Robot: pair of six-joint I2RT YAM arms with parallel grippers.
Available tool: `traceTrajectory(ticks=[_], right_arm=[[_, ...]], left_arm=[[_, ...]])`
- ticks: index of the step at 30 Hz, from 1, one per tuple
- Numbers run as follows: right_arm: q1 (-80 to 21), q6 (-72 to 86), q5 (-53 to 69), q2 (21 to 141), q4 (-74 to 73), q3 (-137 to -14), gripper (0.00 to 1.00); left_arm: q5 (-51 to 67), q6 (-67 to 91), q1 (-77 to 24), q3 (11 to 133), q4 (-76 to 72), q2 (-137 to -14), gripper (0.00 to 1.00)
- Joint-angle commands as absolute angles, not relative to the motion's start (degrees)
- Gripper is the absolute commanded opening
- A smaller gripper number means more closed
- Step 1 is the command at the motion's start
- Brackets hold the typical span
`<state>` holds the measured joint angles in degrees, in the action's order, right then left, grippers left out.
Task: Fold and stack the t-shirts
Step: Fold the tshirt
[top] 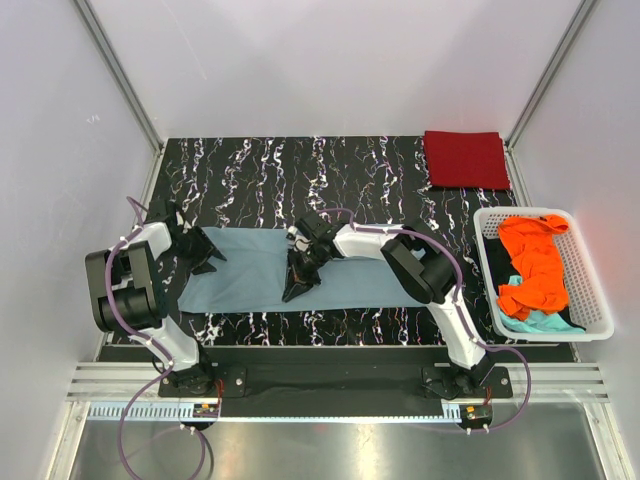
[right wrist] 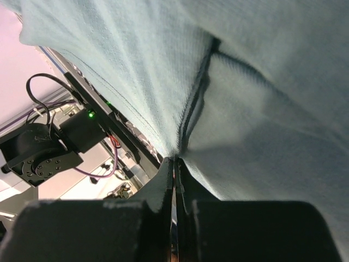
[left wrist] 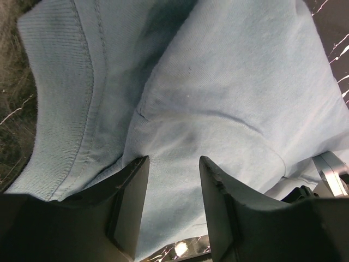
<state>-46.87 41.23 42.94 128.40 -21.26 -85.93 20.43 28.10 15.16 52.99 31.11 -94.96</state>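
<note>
Grey-blue cloth covers the middle of the black table (top: 380, 170), where the grey-blue shirt (top: 250, 275) lies spread out. The left gripper (left wrist: 173, 164) sits at this shirt's left end beside the collar, with its fingers a moderate gap apart over the cloth. The right gripper (right wrist: 174, 164) is at the shirt's near edge, closed tight on a pinch of seam. A folded red shirt (top: 466, 159) lies in the table's far right corner. Further right, a white basket (top: 590, 290) holds an orange shirt (top: 535, 265) over a teal shirt (top: 535, 320).

We count one grey-blue t-shirt (top: 250, 270), one dark red t-shirt (top: 465, 158), one orange t-shirt (top: 537, 265), one teal t-shirt (top: 535, 320), one basket (top: 597, 290) and two arms (top: 130, 285).
</note>
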Motion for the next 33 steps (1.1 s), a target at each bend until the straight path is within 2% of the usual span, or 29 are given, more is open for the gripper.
traceTrajectory(ticks=[1,8,11,12,14,15,18,26,33], right_arm=[[-47.37,40.52,43.07,123.76,-22.06,-84.91,0.01],[-47.11,38.33,42.10,122.17,-22.94,-81.83,0.02],[-46.93,37.10,42.89,122.61,-23.38,-81.74,0.08],[-46.85,36.74,42.89,122.61,-23.73,-81.83,0.20],[-46.67,35.52,42.19,122.26,-24.52,-82.26,0.32],[-46.23,34.99,41.93,121.91,-25.48,-82.53,0.41],[-44.57,31.65,39.12,120.33,-30.22,-84.28,0.52],[-40.69,25.49,30.95,109.44,-39.63,-82.19,0.57],[-40.69,25.31,32.52,99.51,-37.62,-70.51,0.58]], left_arm=[[19.42,27.25,15.91,53.09,29.18,-95.89,0.49],[19.34,27.25,15.91,53.00,29.09,-96.50,0.50],[19.42,27.51,16.00,52.82,29.09,-96.15,0.51],[19.34,27.60,16.00,52.74,29.09,-95.89,0.51],[18.72,28.47,16.00,52.30,29.53,-93.79,0.53],[17.85,28.91,16.00,52.12,29.71,-92.47,0.54],[15.83,31.19,16.00,50.54,31.11,-85.98,0.58],[8.45,40.93,15.91,40.62,36.56,-63.15,0.56],[5.45,50.09,15.91,29.19,41.30,-56.34,0.49]])
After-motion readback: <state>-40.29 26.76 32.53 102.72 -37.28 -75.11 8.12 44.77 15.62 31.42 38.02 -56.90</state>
